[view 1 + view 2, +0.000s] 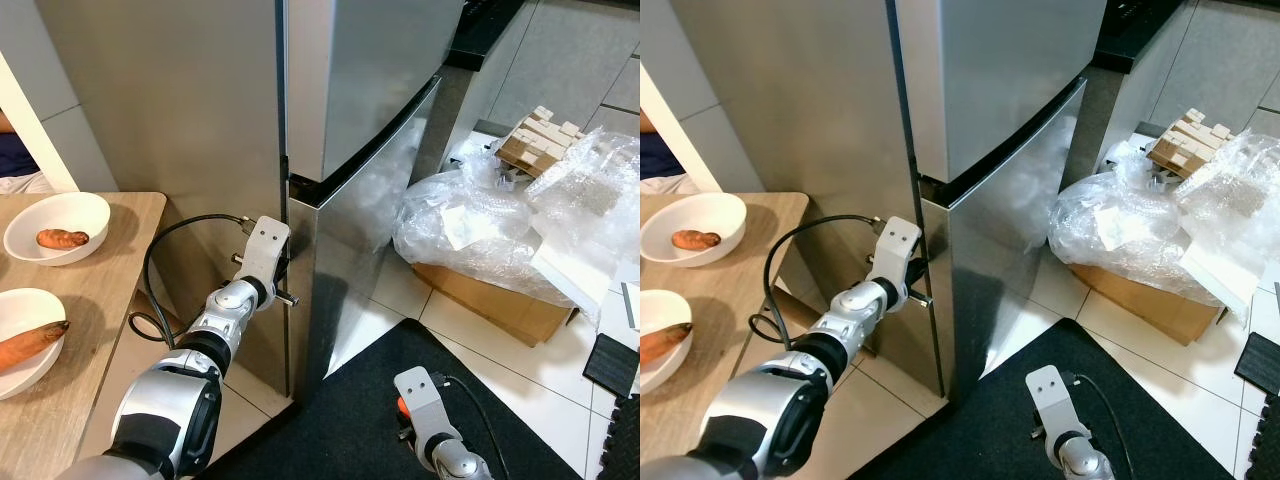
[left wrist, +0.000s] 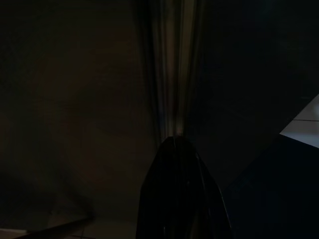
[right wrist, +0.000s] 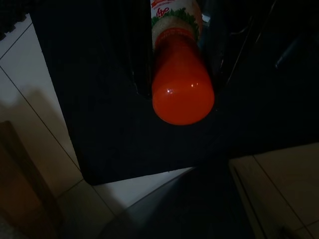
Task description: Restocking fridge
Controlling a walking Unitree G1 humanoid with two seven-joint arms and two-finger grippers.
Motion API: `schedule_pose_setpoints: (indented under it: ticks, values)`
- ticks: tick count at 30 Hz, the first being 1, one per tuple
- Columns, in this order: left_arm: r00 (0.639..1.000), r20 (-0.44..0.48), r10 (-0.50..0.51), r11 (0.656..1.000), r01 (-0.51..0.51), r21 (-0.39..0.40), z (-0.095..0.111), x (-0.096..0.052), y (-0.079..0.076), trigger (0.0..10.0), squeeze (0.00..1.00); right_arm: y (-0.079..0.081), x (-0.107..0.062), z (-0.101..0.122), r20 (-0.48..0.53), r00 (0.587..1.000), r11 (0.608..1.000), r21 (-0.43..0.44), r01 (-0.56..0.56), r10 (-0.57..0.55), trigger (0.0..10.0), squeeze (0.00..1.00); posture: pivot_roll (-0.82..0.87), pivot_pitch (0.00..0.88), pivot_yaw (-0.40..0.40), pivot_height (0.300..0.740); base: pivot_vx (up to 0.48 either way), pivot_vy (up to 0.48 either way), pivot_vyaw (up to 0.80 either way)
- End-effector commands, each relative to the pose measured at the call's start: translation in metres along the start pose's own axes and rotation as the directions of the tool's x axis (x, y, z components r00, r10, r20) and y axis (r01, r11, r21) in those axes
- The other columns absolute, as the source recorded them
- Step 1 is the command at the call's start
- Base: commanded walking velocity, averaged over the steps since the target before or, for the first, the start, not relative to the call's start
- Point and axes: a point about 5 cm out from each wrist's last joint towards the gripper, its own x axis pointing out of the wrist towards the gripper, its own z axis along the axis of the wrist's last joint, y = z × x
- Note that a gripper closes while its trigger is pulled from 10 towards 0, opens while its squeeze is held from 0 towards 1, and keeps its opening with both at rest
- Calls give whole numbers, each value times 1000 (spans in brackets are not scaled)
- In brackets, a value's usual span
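Fridge (image 1: pixel 380 90): brushed stainless steel, satin sheen, lower door mirrors the wrap. Worktop (image 1: pixel 90 330): pale matt wood grain. Bowls (image 1: pixel 58 215) at its left edge: glossy white ceramic. Floor tiles (image 1: pixel 520 400): smooth, light, slight gloss. Mat (image 1: pixel 350 420): matt black, ribbed. Plastic wrap (image 1: pixel 480 220): clear, crinkly, shiny, over brown cardboard box (image 1: pixel 500 300). Bottle (image 3: pixel 182 84): glossy orange, paper-look label.
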Motion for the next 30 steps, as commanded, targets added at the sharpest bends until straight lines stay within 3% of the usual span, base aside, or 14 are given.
schedule_pose_setpoints:
  ticks: [1, 30]
  values:
    - [982, 22, -190, 981, 188, 50, 11, 13, -45, 10000, 0, -2, -2, -3, 2, 1000, 1000, 11, 8, -8, 10000, 0, -175, 67, 1, 740, 0, 0, 0]
    - [964, 28, -264, 964, 263, 42, 11, 17, -71, 10000, 0, -5, -6, -11, -16, 1000, 1000, 11, 16, -15, 10000, 0, -185, 73, 5, 740, 0, 0, 0]
